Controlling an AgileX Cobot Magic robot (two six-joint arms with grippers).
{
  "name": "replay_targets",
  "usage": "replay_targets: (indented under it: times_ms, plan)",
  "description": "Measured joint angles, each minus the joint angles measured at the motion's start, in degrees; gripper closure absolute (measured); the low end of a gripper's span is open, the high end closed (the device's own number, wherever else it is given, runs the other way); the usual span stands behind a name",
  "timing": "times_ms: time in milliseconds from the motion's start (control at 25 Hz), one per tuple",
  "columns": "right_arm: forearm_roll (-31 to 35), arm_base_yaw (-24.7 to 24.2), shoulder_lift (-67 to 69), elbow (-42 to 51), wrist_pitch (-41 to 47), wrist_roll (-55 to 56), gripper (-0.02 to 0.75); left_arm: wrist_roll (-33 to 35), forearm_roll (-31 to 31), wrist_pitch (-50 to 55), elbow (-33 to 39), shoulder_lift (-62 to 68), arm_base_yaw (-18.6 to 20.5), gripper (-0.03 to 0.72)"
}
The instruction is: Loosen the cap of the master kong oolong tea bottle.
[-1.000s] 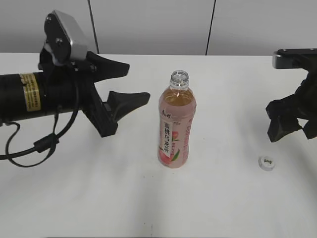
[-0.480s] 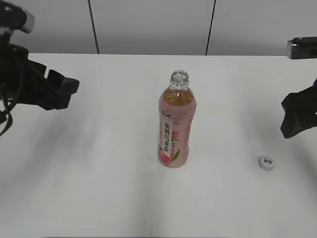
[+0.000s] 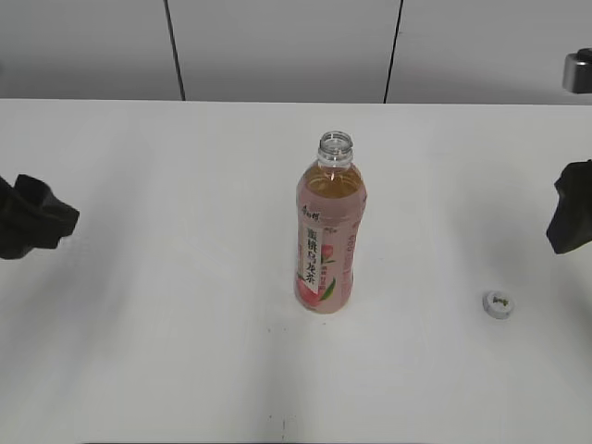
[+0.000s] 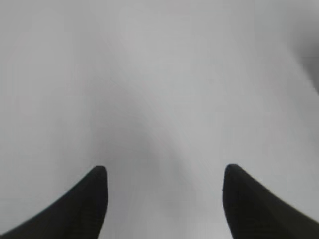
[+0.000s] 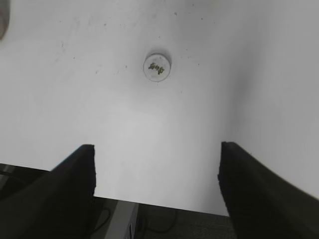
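Observation:
The master kong oolong tea bottle [image 3: 325, 231] stands upright in the middle of the white table, its neck open with no cap on it. The white cap [image 3: 498, 304] lies on the table to the right of the bottle; it also shows in the right wrist view [image 5: 157, 66], top up with a dark mark. My left gripper [image 4: 163, 172] is open and empty over bare table at the far left edge [image 3: 32, 227]. My right gripper [image 5: 157, 149] is open and empty at the far right edge [image 3: 569, 217], above and beyond the cap.
The white table [image 3: 185, 324] ends in a near edge that shows in the right wrist view [image 5: 159, 203], with cables and floor below it. A grey panelled wall [image 3: 277, 46] stands behind the table.
Both arms have drawn back outward: the left gripper moved from beside the bottle to the far left edge, the right gripper moved further right. Bottle and cap have not moved.

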Motion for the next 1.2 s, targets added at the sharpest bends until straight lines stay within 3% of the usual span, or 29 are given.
replay_targets:
  times_ms: [160, 440, 720, 1040, 1200]
  plan:
    - [-0.1, 0.0, -4.8, 1.1, 2.7, -0.1, 0.16, 4.8, -7.6, 5.9, 0.0, -6.8, 0.0, 0.254]
    - [-1.5, 0.0, -20.0, 9.7, 7.2, -0.1, 0.16, 5.5, -9.4, 17.1, 0.0, -30.1, 0.0, 0.255]
    - [-2.9, 0.0, -39.5, 20.6, 8.2, -0.1, 0.16, 5.6, -9.3, 33.2, 0.0, -43.9, 0.0, 0.259]
    - [-5.8, 0.0, -57.8, 25.1, 8.0, -0.7, 0.16, 5.7, -9.3, 36.7, 0.5, -54.4, 0.0, 0.261]
    - [-6.8, 0.0, -65.3, 26.7, 5.3, -2.1, 0.16, 5.7, -9.4, 34.0, 4.2, -59.7, 0.0, 0.261]
